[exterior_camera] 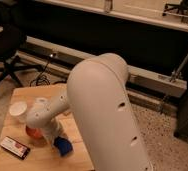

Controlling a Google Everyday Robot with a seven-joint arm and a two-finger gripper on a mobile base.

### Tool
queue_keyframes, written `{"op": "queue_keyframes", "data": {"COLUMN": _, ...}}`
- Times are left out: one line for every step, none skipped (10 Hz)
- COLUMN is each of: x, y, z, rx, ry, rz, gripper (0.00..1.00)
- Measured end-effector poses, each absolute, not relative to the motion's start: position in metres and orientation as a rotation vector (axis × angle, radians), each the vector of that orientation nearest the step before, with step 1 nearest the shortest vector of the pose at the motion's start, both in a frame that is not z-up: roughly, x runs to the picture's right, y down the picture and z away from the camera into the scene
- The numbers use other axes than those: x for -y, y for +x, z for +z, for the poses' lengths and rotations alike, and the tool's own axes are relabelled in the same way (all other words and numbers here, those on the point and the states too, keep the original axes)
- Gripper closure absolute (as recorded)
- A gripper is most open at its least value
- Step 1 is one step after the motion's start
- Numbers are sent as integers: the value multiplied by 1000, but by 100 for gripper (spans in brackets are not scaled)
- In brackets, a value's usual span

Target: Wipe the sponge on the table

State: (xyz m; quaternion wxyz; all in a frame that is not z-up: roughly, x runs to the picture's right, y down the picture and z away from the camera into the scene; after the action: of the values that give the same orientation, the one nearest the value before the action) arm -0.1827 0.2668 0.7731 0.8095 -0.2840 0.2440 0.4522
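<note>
The sponge point(63, 146), a small deep-blue block, lies on the light wooden table point(34, 94) near its front edge. My gripper point(56, 140) is at the end of the white forearm, low over the table and right against the sponge's left side. The arm's wrist covers little of it. The big white upper arm point(104, 110) fills the middle of the camera view and hides the table's right part.
An orange bowl point(33, 133) sits just left of the gripper, partly behind the forearm. A white cup point(18, 111) stands at the table's left. A black-and-white packet point(15, 147) lies at the front left. Light floor, an office chair point(4, 55) and cables lie beyond.
</note>
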Motion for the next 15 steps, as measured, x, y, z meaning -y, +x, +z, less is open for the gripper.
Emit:
{"op": "queue_keyframes", "data": {"x": -262, "y": -181, "z": 777, "rx": -521, "ry": -606, "rz": 972, "gripper": 46}}
{"op": "queue_keyframes", "data": {"x": -256, "y": -179, "z": 782, "rx": -521, "ry": -605, "rz": 976, "gripper": 46}}
{"op": "queue_keyframes", "data": {"x": -250, "y": -177, "z": 787, "rx": -520, "ry": -602, "rz": 980, "gripper": 46}}
{"op": "queue_keyframes", "data": {"x": -244, "y": -175, "z": 791, "rx": -520, "ry": -597, "rz": 987, "gripper": 46}}
{"op": "queue_keyframes", "data": {"x": -236, "y": -170, "z": 795, "rx": -519, "ry": -593, "rz": 998, "gripper": 46}}
{"op": "queue_keyframes", "data": {"x": -231, "y": -166, "z": 798, "rx": -520, "ry": -589, "rz": 1008, "gripper": 46}}
{"op": "queue_keyframes", "data": {"x": -225, "y": -159, "z": 801, "rx": -524, "ry": -587, "rz": 1022, "gripper": 46}}
{"op": "queue_keyframes", "data": {"x": -221, "y": -154, "z": 805, "rx": -528, "ry": -587, "rz": 1034, "gripper": 46}}
{"op": "queue_keyframes", "data": {"x": -218, "y": -147, "z": 808, "rx": -535, "ry": -587, "rz": 1047, "gripper": 46}}
{"op": "queue_keyframes", "data": {"x": -215, "y": -139, "z": 813, "rx": -545, "ry": -588, "rz": 1063, "gripper": 46}}
{"op": "queue_keyframes", "data": {"x": -213, "y": -132, "z": 816, "rx": -553, "ry": -588, "rz": 1075, "gripper": 46}}
{"op": "queue_keyframes", "data": {"x": -211, "y": -124, "z": 819, "rx": -563, "ry": -588, "rz": 1091, "gripper": 46}}
{"op": "queue_keyframes", "data": {"x": -209, "y": -114, "z": 823, "rx": -575, "ry": -588, "rz": 1108, "gripper": 46}}
{"op": "queue_keyframes", "data": {"x": -208, "y": -104, "z": 825, "rx": -587, "ry": -588, "rz": 1126, "gripper": 46}}
{"op": "queue_keyframes", "data": {"x": -208, "y": -91, "z": 828, "rx": -601, "ry": -588, "rz": 1148, "gripper": 46}}
